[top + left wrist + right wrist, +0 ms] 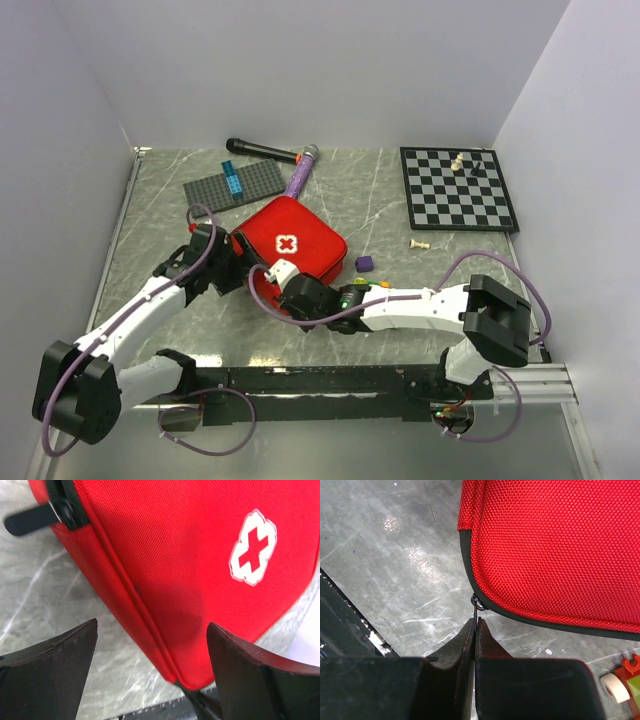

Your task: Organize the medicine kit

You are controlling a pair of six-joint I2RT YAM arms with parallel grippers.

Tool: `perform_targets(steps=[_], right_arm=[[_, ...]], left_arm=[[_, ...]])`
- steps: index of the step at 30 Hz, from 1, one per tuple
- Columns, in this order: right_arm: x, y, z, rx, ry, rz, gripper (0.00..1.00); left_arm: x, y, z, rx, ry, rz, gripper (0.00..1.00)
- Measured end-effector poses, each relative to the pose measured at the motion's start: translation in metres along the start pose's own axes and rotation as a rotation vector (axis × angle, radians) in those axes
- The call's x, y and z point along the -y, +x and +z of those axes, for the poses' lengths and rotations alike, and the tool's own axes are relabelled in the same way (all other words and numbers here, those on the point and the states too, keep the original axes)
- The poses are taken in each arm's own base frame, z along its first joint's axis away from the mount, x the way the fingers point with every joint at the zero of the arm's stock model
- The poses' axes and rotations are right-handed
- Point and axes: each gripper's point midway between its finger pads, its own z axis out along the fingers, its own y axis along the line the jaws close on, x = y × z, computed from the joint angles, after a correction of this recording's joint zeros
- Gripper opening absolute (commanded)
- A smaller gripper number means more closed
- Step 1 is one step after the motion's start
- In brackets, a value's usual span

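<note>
The medicine kit [290,240] is a red fabric zip case with a white cross, lying closed in the middle of the table. My left gripper [234,258] is at the kit's left corner. In the left wrist view it [152,625] is open, its fingers standing wide either side of the kit's [190,555] seamed edge without gripping it. A black zip tab [30,520] sticks out at the top left. My right gripper [475,621] is shut on the thin metal zipper pull [476,607] at the kit's [560,545] near corner.
A grey studded baseplate [235,185] with a blue brick lies behind the kit, beside a black microphone [262,150] and a purple tube [300,175]. A chessboard [457,187] sits far right, a white pawn [420,243] before it. A purple block [365,264] lies right of the kit.
</note>
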Motion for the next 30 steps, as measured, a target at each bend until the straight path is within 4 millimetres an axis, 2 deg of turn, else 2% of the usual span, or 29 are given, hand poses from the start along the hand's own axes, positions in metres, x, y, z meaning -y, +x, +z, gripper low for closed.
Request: perform_targets(steps=[3,6,11,14,20,24,30], right_arm=[[0.000,0.000,0.000,0.001,0.003,0.000,0.00],[0.002,0.000,0.000,0.002,0.011,-0.002,0.00],[0.012,0.004,-0.003,0.025,0.050,-0.008,0.00],[0.027,0.008,-0.007,0.041,0.079,0.008,0.00],[0.065,0.018,-0.017,0.044,0.134,0.078,0.00],[0.106,0.025,-0.022,0.028,0.204,0.208,0.00],[0.156,0.028,-0.025,0.036,0.291,0.435,0.00]], left_arm=[[-0.002,-0.004,0.007,0.018,-0.016,-0.006,0.79],[-0.008,-0.005,0.018,0.014,-0.055,-0.002,0.63],[-0.008,-0.008,0.028,-0.006,-0.090,0.022,0.23],[-0.007,-0.012,0.030,-0.004,-0.103,0.032,0.01],[0.001,-0.022,0.038,0.002,-0.118,0.063,0.01],[0.001,-0.026,0.039,0.006,-0.132,0.092,0.01],[-0.005,-0.037,0.039,0.019,-0.141,0.081,0.01]])
